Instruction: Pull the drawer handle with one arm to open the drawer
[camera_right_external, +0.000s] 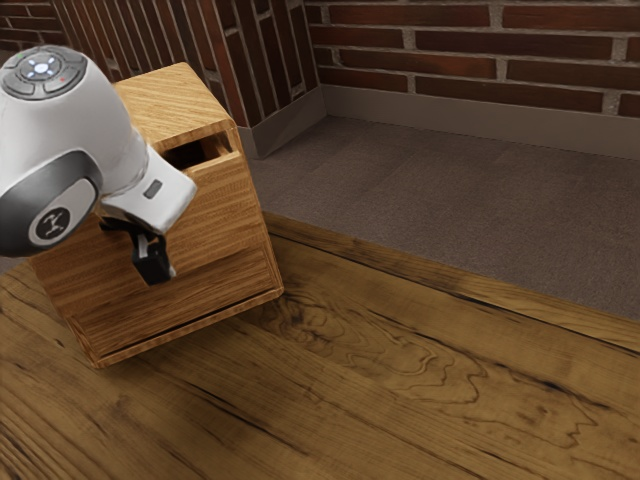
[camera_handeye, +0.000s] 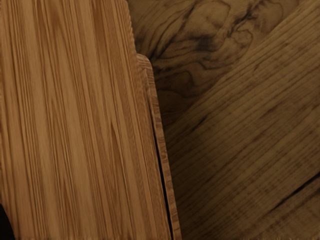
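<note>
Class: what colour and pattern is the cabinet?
Cabinet: light brown, straight wood grain; best in wrist view.

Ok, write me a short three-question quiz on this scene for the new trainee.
1. True or false: the wooden cabinet stands on the grey floor.
2. Pick one: the black gripper is A) above the cabinet's top, B) at the cabinet's front face, where the drawers are, C) out over the bare tabletop, away from the cabinet.
3. Fill in: the wall at the back is made of red ____.

Key: 1 false, it stands on the wooden table; 2 B; 3 brick.
</note>
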